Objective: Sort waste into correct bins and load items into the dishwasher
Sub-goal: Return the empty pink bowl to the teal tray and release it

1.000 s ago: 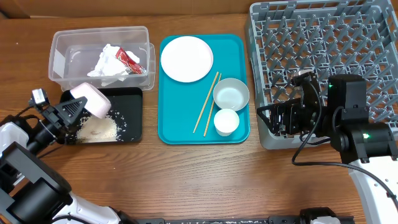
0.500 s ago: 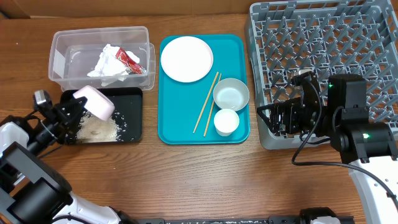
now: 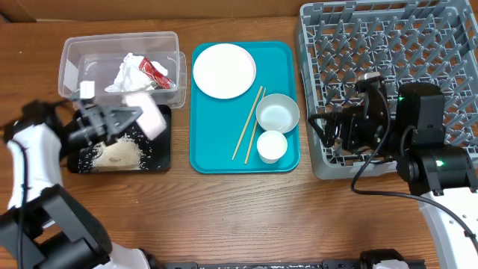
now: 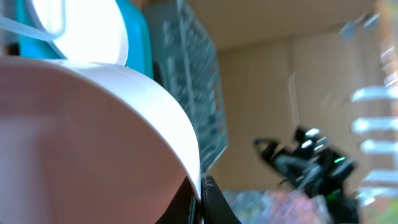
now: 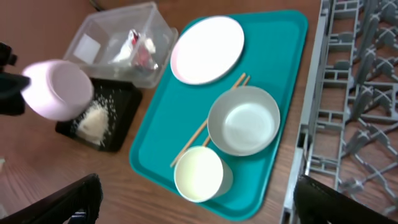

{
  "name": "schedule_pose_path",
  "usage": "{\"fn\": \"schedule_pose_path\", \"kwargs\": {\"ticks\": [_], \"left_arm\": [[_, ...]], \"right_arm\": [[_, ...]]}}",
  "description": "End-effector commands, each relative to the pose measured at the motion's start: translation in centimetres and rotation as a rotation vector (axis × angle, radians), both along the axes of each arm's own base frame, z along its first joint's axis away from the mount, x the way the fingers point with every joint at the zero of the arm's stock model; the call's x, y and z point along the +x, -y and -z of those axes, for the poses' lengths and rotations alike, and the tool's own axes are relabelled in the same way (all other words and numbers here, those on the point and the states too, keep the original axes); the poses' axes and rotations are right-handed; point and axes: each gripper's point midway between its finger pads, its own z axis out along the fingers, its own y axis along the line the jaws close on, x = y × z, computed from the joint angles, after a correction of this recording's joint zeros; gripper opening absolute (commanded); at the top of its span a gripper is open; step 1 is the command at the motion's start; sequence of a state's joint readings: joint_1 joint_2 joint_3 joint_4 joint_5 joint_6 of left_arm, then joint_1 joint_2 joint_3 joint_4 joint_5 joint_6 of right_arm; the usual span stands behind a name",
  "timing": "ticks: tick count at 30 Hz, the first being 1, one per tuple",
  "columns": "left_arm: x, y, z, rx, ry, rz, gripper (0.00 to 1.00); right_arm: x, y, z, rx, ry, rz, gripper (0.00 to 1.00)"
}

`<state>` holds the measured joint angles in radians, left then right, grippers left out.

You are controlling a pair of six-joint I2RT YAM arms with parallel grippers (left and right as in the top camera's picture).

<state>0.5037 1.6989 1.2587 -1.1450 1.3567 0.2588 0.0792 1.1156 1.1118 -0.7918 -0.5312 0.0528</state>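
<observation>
Left end effector (image 3: pixel 128 118) is clamped on the rim of a pink bowl (image 3: pixel 147 118). The bowl is tipped sideways above the black tray (image 3: pixel 160 161), just beside the clear tub (image 3: pixel 71 71). Rice (image 3: pixel 119 154) is piled in the tray below, so the tilt looks meant for dumping scraps. Can't tell if any is left inside. Napkin (image 3: pixel 128 75) and red wrapper (image 3: pixel 155 69) lie in the tub. Plate (image 3: pixel 224 70), chopsticks (image 3: pixel 248 123), second bowl (image 3: pixel 278 113) and cup (image 3: pixel 272 146) sit on the teal tray (image 3: pixel 213 142), mid desk (image 3: pixel 224 217). Right end effector (image 3: pixel 320 139) has fingers apart and holds nothing. It sits at the rack's (image 3: pixel 388 45) front-left edge, likely keeping clear.
</observation>
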Motion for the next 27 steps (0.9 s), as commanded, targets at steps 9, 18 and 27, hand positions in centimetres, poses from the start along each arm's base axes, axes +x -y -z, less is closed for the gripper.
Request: {"fn": "schedule_pose_path", "kwargs": {"ticks": [9, 18, 27], "left_arm": [[1.1, 10.2, -0.2, 0.587, -0.053, 0.250, 0.04], [0.3, 14.8, 2.7, 1.037, -0.004, 0.325, 0.04], [-0.5, 17.2, 4.9, 1.169, 0.002, 0.391, 0.04]], "right_arm": [[0.2, -0.3, -1.5, 0.069, -0.008, 0.029, 1.00], [0.0, -0.3, -1.2, 0.067, -0.024, 0.030, 1.00], [-0.1, -0.3, -1.2, 0.066, -0.028, 0.030, 1.00]]}}
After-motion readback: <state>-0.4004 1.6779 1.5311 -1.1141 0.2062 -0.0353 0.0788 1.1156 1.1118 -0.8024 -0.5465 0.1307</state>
